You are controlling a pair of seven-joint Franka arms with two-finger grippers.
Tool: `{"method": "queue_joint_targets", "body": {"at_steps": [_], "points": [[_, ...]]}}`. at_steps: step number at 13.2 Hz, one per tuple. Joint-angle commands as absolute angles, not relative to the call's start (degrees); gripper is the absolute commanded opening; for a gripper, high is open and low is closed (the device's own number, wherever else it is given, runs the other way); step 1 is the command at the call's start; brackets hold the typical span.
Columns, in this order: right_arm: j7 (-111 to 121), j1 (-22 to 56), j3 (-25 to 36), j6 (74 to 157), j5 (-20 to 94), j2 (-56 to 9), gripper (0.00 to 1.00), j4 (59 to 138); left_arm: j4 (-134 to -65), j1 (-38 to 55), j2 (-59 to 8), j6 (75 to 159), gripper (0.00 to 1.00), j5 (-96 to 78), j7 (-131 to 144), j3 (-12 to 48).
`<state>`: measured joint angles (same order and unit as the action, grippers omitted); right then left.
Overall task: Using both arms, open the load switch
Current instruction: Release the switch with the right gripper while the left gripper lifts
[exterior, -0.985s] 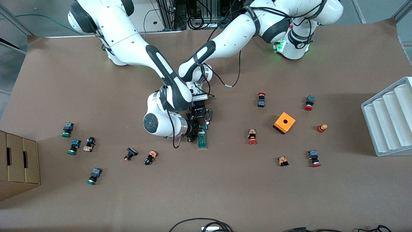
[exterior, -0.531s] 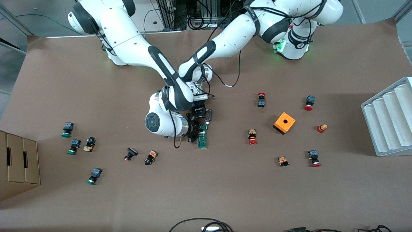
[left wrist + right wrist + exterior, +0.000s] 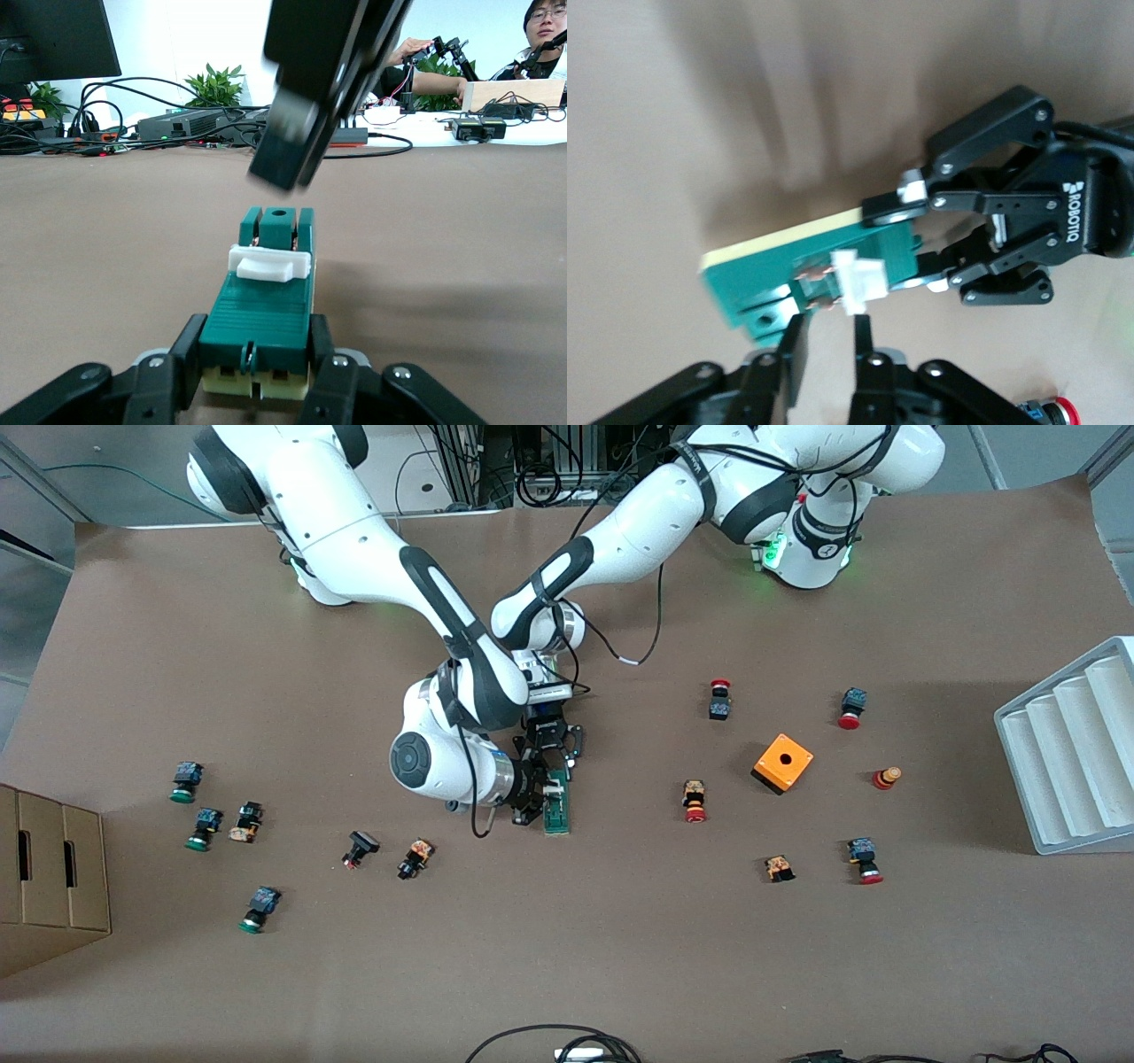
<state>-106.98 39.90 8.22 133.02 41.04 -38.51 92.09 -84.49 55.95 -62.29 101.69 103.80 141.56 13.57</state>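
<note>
Overhead, a wide brown table (image 3: 620,957) holds two white Franka arms that reach from their bases toward its middle. A white ridged tray (image 3: 1067,753) sits at the left arm's end of the table and a cardboard box (image 3: 49,872) at the right arm's end. An orange square box with a hole (image 3: 783,763) lies nearer the tray, among scattered push buttons (image 3: 695,801) with red and green caps.

At the centre lies the load switch (image 3: 557,808), a slim dark-green bar flat on the table with its length running toward the front camera. The left end effector (image 3: 257,381) is clenched on the end of the bar farther from the front camera, one finger on each long side, pinning it down. The white lever (image 3: 269,262) crosses the top of the bar partway along.

The right end effector (image 3: 826,347) hangs just over the lever, its fingers slightly parted with the white tab showing in the gap; whether they touch it I cannot tell.

The step in hand looks like letting go of the lever. To do it well, the right fingers should open and draw clear of the tab without knocking it while the left grip keeps the bar from sliding or tipping.
</note>
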Motion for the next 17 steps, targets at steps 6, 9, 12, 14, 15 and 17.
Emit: {"method": "queue_joint_targets", "body": {"at_steps": [6,9,12,14,15,17], "points": [[-98.6,32.8,7.7,122.3,20.5,-24.3,1.0,92.7,-83.4,55.5,-63.0,101.1,0.5,104.1,140.1,14.7],[-74.9,26.6,7.7,112.2,20.3,-18.6,1.0,93.1,-83.4,55.5,-62.9,101.5,0.58,104.2,140.1,14.7],[-52.8,20.0,7.8,104.8,16.1,-13.0,1.0,93.4,-83.4,54.8,-61.4,101.7,0.81,104.3,139.9,14.7],[-39.4,16.6,7.8,101.3,10.9,-10.0,1.0,93.4,-83.7,54.8,-60.3,102.4,1.0,104.2,139.7,14.7],[-33.2,14.5,7.8,99.7,9.6,-8.6,1.0,93.4,-84.6,54.8,-59.4,102.7,1.0,104.2,139.7,14.7],[-20.2,10.8,8.0,99.2,7.7,-6.6,1.0,93.4,-87.2,53.5,-56.7,103.4,1.0,104.1,138.9,15.3]]}}
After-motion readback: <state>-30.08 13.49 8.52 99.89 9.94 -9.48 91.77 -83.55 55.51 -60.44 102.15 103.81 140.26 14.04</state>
